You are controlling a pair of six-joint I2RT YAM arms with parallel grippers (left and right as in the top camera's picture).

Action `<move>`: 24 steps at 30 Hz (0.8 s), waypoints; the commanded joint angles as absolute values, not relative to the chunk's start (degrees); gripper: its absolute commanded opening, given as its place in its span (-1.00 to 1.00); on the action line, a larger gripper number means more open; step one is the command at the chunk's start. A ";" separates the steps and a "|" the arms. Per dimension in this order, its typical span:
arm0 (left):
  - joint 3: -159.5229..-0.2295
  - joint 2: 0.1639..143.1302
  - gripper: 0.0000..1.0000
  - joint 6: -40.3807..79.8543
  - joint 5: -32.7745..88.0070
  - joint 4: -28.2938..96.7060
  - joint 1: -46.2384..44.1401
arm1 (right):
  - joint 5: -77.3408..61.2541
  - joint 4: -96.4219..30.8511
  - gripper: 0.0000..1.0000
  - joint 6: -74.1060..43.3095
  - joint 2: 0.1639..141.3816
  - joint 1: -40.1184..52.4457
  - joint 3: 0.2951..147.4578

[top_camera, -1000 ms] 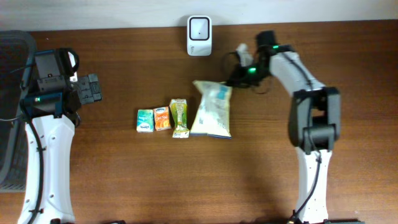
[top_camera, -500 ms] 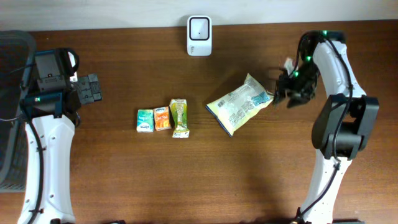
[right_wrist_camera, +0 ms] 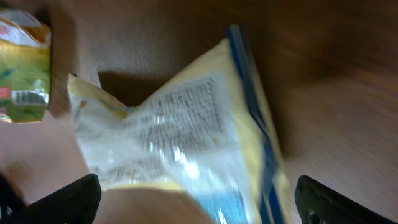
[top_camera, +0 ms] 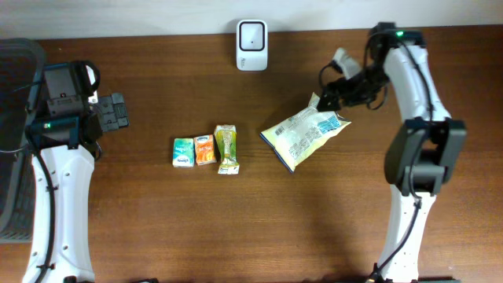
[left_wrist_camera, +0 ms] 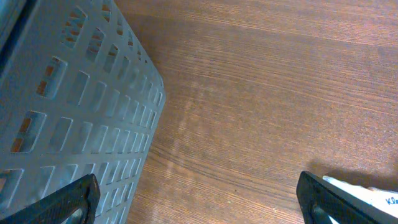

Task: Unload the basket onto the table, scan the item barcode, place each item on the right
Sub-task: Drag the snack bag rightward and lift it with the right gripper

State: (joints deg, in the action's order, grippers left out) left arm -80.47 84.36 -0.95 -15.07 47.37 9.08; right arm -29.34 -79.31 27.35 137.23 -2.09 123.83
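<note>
1. We see a grey perforated basket [top_camera: 14,206] at the far left edge of the wooden table [top_camera: 157,228]. The left wrist view shows only its outer wall, so we cannot tell what it holds.
2. The snack bag [top_camera: 302,135] lies flat on the table right of centre, outside any container. It is nearer to us than the white barcode scanner [top_camera: 251,45], to the scanner's right and well apart from it.
3. The bag's long axis runs diagonally, from its near-left end to its far-right end. The far-right corner points at the right gripper [top_camera: 330,99].
4. A panel of fine print faces up. It is too blurred in the right wrist view for us to pick out a barcode.
5. The right gripper hangs over the bag's far-right corner with its jaws spread wide. They are not clamped on the bag.
6. The left gripper [top_camera: 115,112] sits well to the left, beside the basket. Its fingers are wide apart with only bare table between them.
7. Left of the bag stand three small packs in a row: a teal carton [top_camera: 183,152], an orange carton [top_camera: 205,149] and a green pouch. The green one is nearest the bag.
</note>
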 commanded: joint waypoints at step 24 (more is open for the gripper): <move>-80.77 83.29 0.98 -0.19 -15.44 47.27 9.28 | -33.30 -76.44 -0.92 21.87 147.06 5.56 117.71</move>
